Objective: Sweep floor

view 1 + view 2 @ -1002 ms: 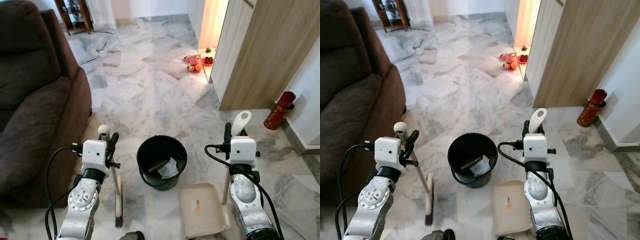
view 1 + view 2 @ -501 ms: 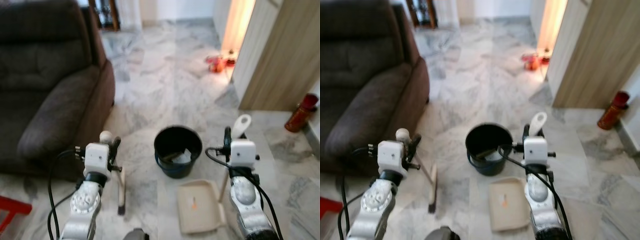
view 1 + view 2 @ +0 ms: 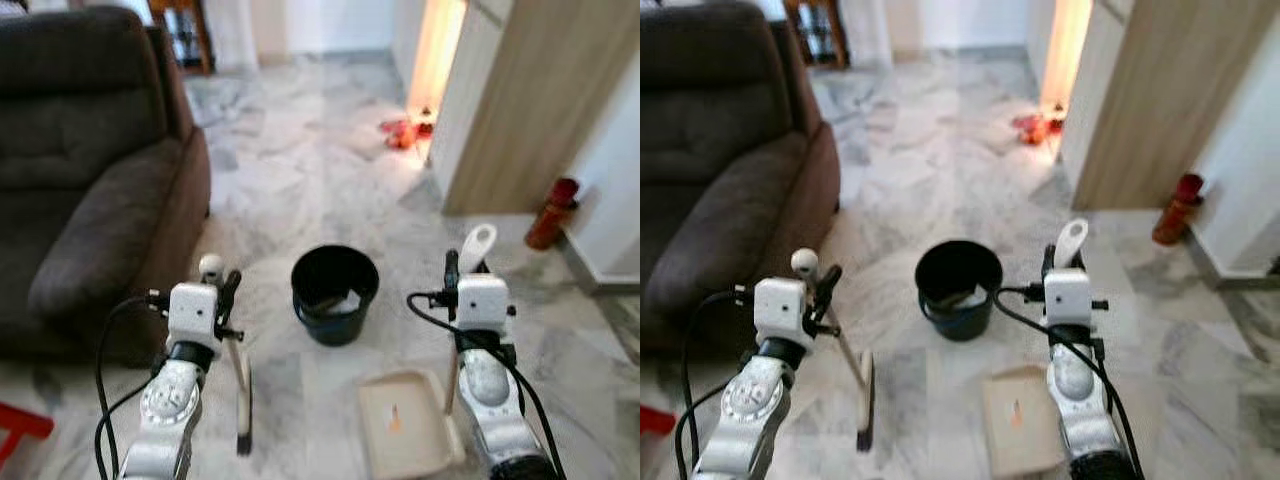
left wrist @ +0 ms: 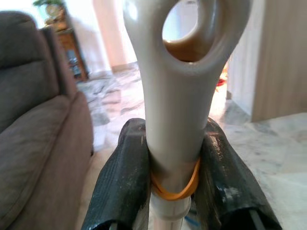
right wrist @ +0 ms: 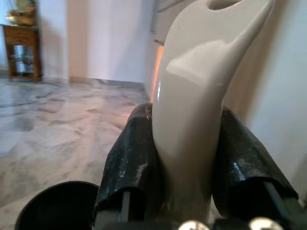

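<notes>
You have both tools clamped — left gripper (image 3: 228, 300) shut on the broom (image 3: 240, 392) at 7 o'clock, right gripper (image 3: 464, 272) on the dustpan (image 3: 405, 435) handle at 5 o'clock — bucket (image 3: 334, 294) ahead holds scraps, so sweeping looks well along.

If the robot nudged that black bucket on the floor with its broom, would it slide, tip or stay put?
The round black plastic bucket would probably slide: it sits on polished marble floor and holds what looks like only a little light rubbish. It looks squat and wide-mouthed, so tipping seems unlikely unless pushed near the rim. The beige broom would likely move it easily.
</notes>
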